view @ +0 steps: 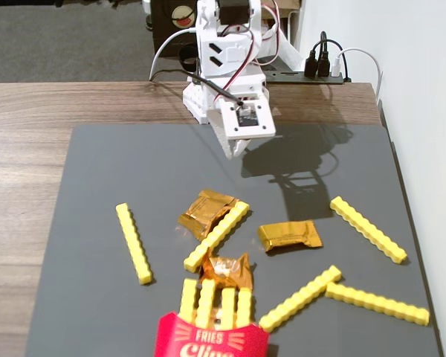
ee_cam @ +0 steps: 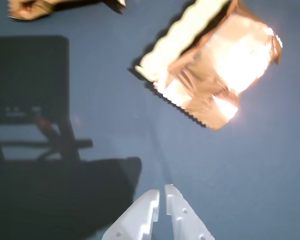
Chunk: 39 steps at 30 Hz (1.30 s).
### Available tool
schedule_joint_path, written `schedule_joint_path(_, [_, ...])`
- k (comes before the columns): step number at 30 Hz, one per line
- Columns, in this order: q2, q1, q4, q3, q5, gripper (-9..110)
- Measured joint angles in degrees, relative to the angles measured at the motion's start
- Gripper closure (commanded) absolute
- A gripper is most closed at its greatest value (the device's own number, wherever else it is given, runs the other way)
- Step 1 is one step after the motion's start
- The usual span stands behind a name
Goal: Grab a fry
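Several yellow studded fries lie on the grey mat: one at the left, one diagonal in the middle resting against a gold foil wrapper, one at the right, and two at the lower right. My white gripper hangs above the mat's far edge, well short of them all. In the wrist view its jaws are almost together and empty. The middle fry and its wrapper show ahead of the jaws, washed out by glare.
A red "FRIES" carton at the near edge holds several more fries. Two more foil wrappers lie at mid-mat and by the carton. A wall borders the right side. Cables and a power strip sit behind the arm.
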Motion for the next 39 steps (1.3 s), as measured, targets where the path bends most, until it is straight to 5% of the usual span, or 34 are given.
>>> schedule_joint_path(16, [-29.5, -14.4, -1.3, -22.5, 0.4, 100])
schedule_joint_path(22, [-37.9, -16.8, -1.7, -30.2, -1.2, 79])
schedule_joint_path(26, [-43.3, -17.8, -1.8, -34.7, -3.3, 77])
schedule_joint_path(27, [-45.1, -18.3, -1.8, -35.9, -3.6, 68])
schedule_joint_path(39, [-65.2, -21.9, -9.2, -45.9, -3.4, 69])
